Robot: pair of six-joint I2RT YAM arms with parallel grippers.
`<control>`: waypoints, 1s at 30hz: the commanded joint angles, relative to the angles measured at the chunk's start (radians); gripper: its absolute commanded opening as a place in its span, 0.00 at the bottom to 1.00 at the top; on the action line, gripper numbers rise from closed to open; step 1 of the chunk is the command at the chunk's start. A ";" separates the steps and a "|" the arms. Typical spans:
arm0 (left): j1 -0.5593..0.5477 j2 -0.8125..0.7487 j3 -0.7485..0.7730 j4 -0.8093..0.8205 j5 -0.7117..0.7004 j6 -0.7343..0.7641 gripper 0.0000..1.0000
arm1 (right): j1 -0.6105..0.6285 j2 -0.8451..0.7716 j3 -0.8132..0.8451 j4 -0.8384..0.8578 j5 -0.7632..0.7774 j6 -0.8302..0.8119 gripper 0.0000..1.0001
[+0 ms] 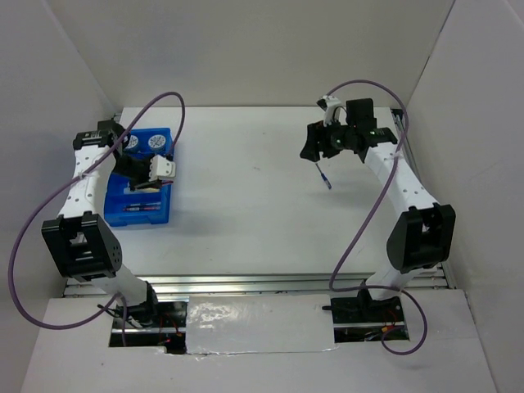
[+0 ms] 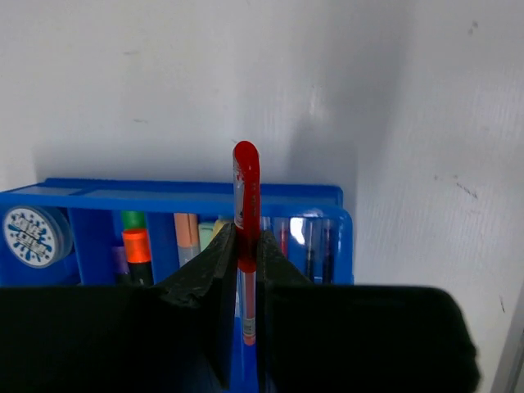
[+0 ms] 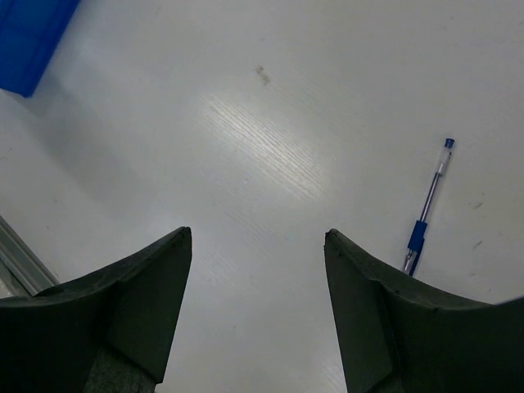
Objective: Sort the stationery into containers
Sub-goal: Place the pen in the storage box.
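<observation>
The blue tray (image 1: 160,214) sits at the left of the table. Two blue-patterned tape rolls (image 1: 157,143) lie in its far compartments, and one shows in the left wrist view (image 2: 29,236). My left gripper (image 1: 135,173) hangs over the tray. It is shut (image 2: 246,236) on a red pen (image 2: 245,176) held roughly level above the tray (image 2: 188,196). Orange and green highlighters (image 2: 135,241) and thin pens (image 2: 315,246) lie in compartments. My right gripper (image 1: 313,146) is open and empty (image 3: 258,233) above the table. A blue pen (image 3: 427,209) lies just right of its fingers and shows in the top view (image 1: 325,178).
White walls close in the table on the left, back and right. A corner of the tray (image 3: 29,37) shows at the top left of the right wrist view. A metal rail (image 1: 270,284) runs along the near edge.
</observation>
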 commanded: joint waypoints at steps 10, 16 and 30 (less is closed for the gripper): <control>0.052 0.018 -0.040 -0.037 -0.145 0.246 0.06 | -0.010 -0.096 -0.050 -0.001 0.042 -0.046 0.73; 0.072 0.084 -0.017 -0.037 -0.174 0.216 0.14 | -0.009 -0.093 -0.047 -0.005 0.071 -0.057 0.74; 0.105 0.141 -0.042 -0.033 -0.223 0.213 0.16 | -0.012 -0.067 -0.082 -0.004 0.141 -0.095 0.78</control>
